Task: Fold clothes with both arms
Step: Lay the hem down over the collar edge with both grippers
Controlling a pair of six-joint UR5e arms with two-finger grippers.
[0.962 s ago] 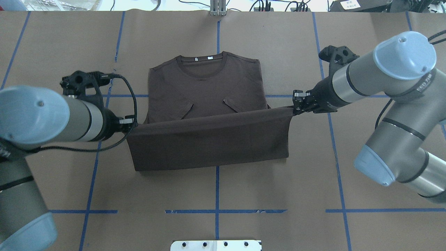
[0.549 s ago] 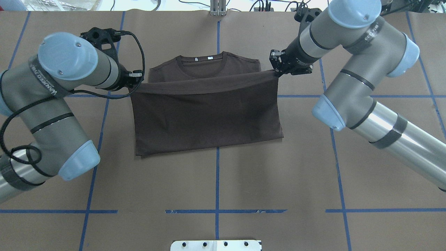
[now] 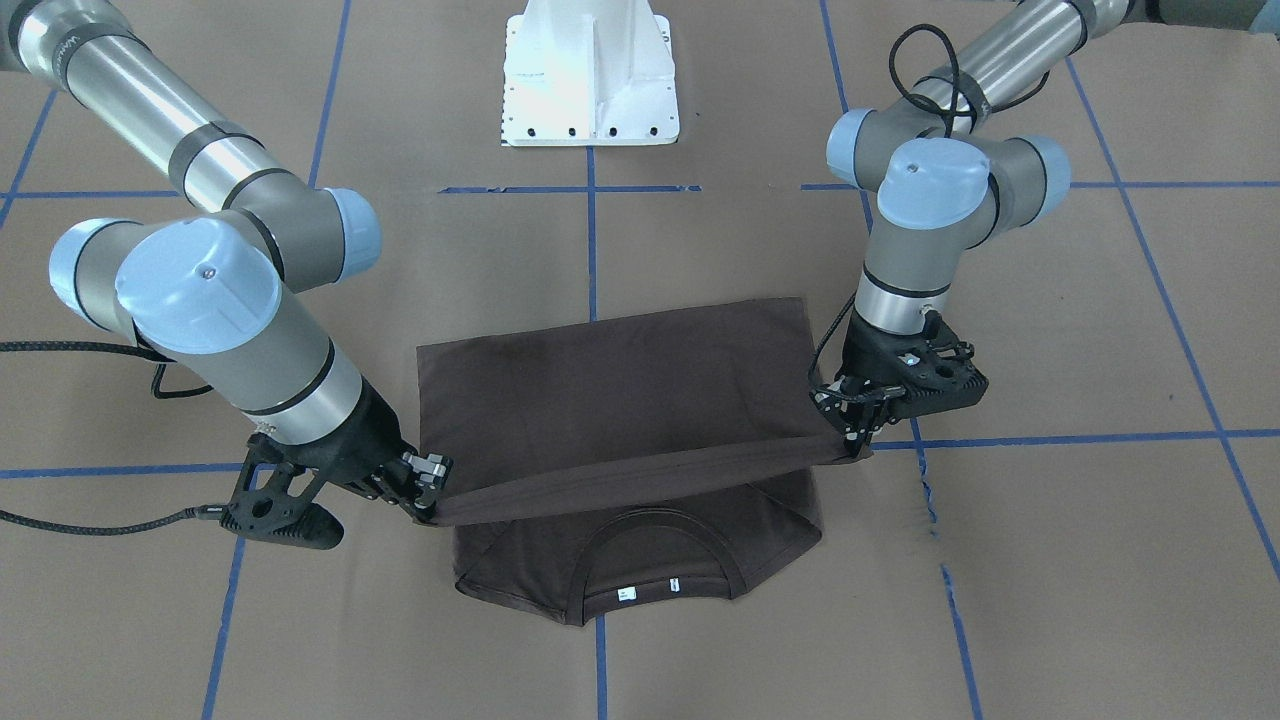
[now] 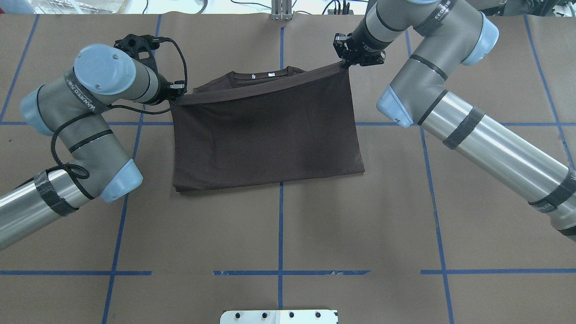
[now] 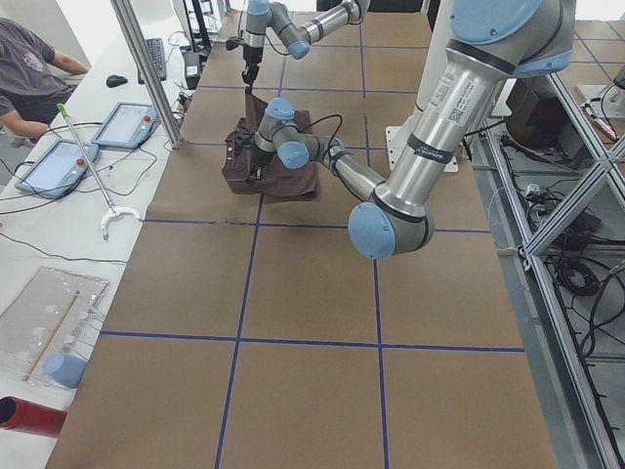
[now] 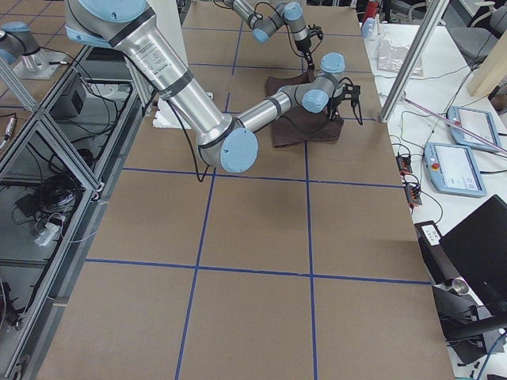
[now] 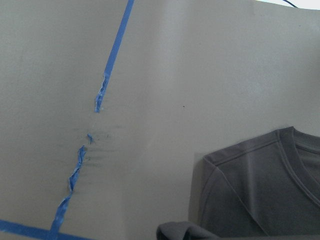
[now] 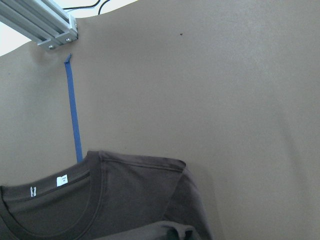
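Shirt: the T-shirt (image 4: 265,135) is lying mid-table on the brown paper (image 4: 279,234), with its lower half being held up over the chest and the hem stretching taut between both grippers.
Left gripper (image 4: 179,93): its jaws are pinching one hem corner.
Right gripper (image 4: 345,63): its jaws are clamping the other hem corner.
Front view: the collar (image 3: 655,540) and white neck label (image 3: 625,594) are showing uncovered beneath the hem.
Overhead: only the collar's far edge is peeking out.
Wrist views: the shoulders are lying flat.
Writing: the label print and the left arm's band (image 4: 82,98) lettering are reading too small to make out.

one t-shirt (image 4: 265,130), two arms (image 4: 85,135), seemingly two tablets (image 5: 122,125).
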